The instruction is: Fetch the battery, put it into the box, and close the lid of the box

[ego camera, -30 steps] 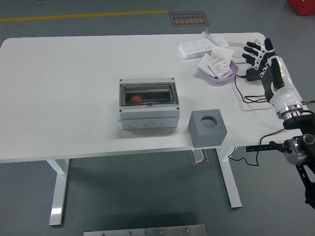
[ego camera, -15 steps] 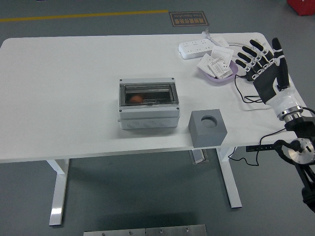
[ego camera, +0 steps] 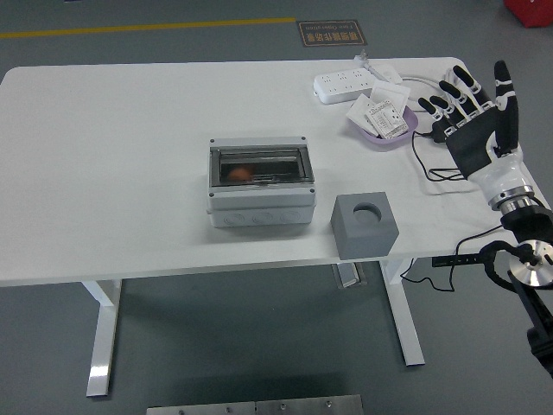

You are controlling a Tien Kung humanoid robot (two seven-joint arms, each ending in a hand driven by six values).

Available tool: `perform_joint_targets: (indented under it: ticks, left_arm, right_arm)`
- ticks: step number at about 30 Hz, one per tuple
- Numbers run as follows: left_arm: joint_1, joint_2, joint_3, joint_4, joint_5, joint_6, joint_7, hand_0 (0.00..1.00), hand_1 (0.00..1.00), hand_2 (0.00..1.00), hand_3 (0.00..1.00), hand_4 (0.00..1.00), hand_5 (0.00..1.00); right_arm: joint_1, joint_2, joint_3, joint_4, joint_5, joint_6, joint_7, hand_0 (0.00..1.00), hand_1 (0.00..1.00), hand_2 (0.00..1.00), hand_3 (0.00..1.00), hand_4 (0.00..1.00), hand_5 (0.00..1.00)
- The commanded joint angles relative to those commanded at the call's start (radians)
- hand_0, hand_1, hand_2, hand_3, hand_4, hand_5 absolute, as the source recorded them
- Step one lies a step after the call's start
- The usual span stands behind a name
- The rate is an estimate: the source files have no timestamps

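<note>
Box (ego camera: 260, 183) mid-tabletop, clear lid down, orange item (ego camera: 241, 173) inside. Right hand (ego camera: 478, 121) at right edge, fingers spread, empty. Fits either fetch pending or job complete.

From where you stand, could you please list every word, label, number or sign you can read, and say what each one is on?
No text here can be read for certain.
Brown floor sign beyond the table: pale lettering, too blurred to read.
White packets in the purple bowl: dark print, too small to read.
Power strip: no legible marking.
Grey box and grey block: no text visible.
</note>
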Motion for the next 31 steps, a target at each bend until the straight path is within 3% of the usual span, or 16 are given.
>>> perform_joint_targets:
  ticks: [5,6,11,12,17,18,23,24,31]
  left_arm:
    - [-0.001,0.000,0.001,0.000,-0.002,-0.003,0.002,0.573,0.587,0.504,0.555,0.523,0.002]
    - [-0.001,0.000,0.001,0.000,-0.002,-0.003,0.002,0.573,0.587,0.504,0.555,0.523,0.002]
    - [-0.001,0.001,0.003,0.000,-0.003,-0.005,0.002,0.573,0.587,0.504,0.555,0.523,0.002]
    - [-0.001,0.002,0.003,0.000,-0.002,-0.005,0.002,0.573,0.587,0.504,0.555,0.523,0.002]
    - [-0.001,0.003,0.001,0.000,0.001,-0.006,0.002,0.573,0.587,0.504,0.555,0.523,0.002]
    - [-0.001,0.003,0.001,0.000,0.001,-0.006,0.002,0.573,0.587,0.504,0.555,0.523,0.002]
    - [-0.002,0.003,0.000,0.000,0.003,-0.006,0.002,0.573,0.587,0.504,0.555,0.523,0.002]
    - [-0.002,0.003,0.002,0.000,0.001,-0.006,0.001,0.573,0.587,0.504,0.555,0.523,0.002]
    - [-0.001,0.003,0.005,0.000,-0.001,-0.007,0.002,0.573,0.587,0.504,0.555,0.523,0.002]
  right_arm:
    - [0.002,0.004,0.010,0.012,-0.028,-0.015,-0.005,0.633,0.389,0.425,0.586,0.840,0.638]
    - [0.003,0.004,0.011,0.014,-0.031,-0.019,-0.006,0.656,0.498,0.596,0.602,0.847,0.632]
    - [0.003,0.008,0.011,0.032,0.009,-0.017,-0.004,0.656,0.498,0.596,0.602,0.847,0.632]
    - [0.003,0.008,0.010,0.037,0.022,-0.010,-0.006,0.690,0.630,0.692,0.676,0.848,0.631]
    - [-0.001,0.005,0.006,0.088,0.102,0.041,-0.016,0.690,0.630,0.692,0.676,0.848,0.631]
    - [-0.002,0.005,0.007,0.100,0.114,0.047,-0.017,0.717,0.688,0.744,0.785,0.883,0.727]
    - [-0.009,-0.004,0.021,0.184,0.151,0.073,-0.024,0.717,0.688,0.744,0.785,0.883,0.727]
    - [-0.012,-0.007,0.025,0.204,0.151,0.077,-0.026,0.717,0.654,0.694,0.722,0.893,0.778]
    - [-0.025,-0.029,0.041,0.327,0.138,0.086,-0.035,0.717,0.654,0.694,0.722,0.893,0.778]
